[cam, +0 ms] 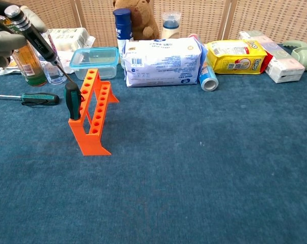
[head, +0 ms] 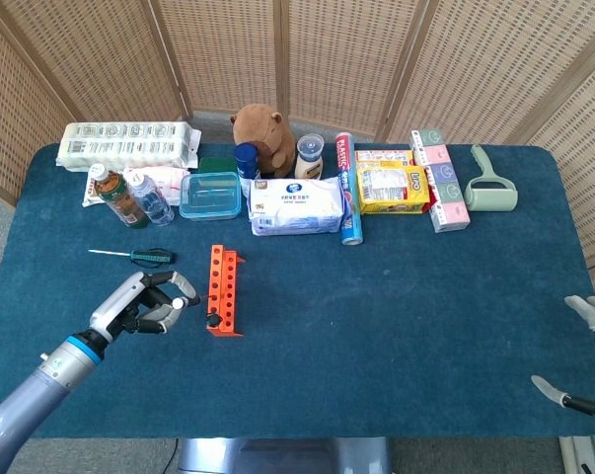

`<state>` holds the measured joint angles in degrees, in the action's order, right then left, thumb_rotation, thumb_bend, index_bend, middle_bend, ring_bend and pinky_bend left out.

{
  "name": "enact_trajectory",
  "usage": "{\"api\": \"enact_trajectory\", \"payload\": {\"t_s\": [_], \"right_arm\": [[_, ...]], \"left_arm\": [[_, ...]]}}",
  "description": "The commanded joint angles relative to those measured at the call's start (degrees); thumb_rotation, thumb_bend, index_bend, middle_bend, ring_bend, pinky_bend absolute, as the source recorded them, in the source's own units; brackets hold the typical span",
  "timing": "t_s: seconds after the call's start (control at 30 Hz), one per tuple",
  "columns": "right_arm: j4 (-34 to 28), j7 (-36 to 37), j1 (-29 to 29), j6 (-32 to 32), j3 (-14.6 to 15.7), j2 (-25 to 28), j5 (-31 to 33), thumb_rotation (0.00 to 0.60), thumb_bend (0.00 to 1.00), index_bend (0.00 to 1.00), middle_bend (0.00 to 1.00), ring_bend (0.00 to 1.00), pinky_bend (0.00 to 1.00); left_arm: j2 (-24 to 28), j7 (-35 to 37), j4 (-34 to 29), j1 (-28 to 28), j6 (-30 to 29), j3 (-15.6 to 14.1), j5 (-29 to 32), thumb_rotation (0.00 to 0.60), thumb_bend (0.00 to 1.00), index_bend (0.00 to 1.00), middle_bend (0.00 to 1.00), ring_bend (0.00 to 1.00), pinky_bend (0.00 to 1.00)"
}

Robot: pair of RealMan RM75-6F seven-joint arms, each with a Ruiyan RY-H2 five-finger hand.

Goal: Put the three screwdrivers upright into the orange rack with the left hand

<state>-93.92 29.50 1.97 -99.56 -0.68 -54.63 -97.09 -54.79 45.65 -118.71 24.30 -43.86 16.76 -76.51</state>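
The left hand [head: 144,304] grasps a black screwdriver [cam: 38,36], tilted, just left of the orange rack [head: 223,289]. The right hand [head: 585,355] is released, far right of the rack.

Left hand [cam: 10,35]: you're gripping a black screwdriver [cam: 38,36], tilted, tip above the orange rack [cam: 92,114].
Rack: one green-handled screwdriver [cam: 72,100] upright.

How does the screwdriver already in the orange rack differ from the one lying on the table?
The racked screwdriver stands upright in the near end of the orange rack; the loose screwdriver lies flat to the rack's left. The racked one shows only its handle; the loose one shows its whole thin shaft. Both have dark green handles, and no hand touches either.
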Motion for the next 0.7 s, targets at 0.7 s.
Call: {"api": "enact_trajectory", "payload": {"t_s": [0.7], "right_arm": [[0.0, 0.1, 0.1, -0.1, -0.1, 0.1, 0.1, 0.600, 0.04, 0.07, 0.16, 0.09, 0.02]], "left_arm": [[-2.1, 1.8, 3.2, 3.3, -0.3, -2.9, 1.5, 0.600, 0.53, 0.50, 0.98, 0.98, 0.95]]}}
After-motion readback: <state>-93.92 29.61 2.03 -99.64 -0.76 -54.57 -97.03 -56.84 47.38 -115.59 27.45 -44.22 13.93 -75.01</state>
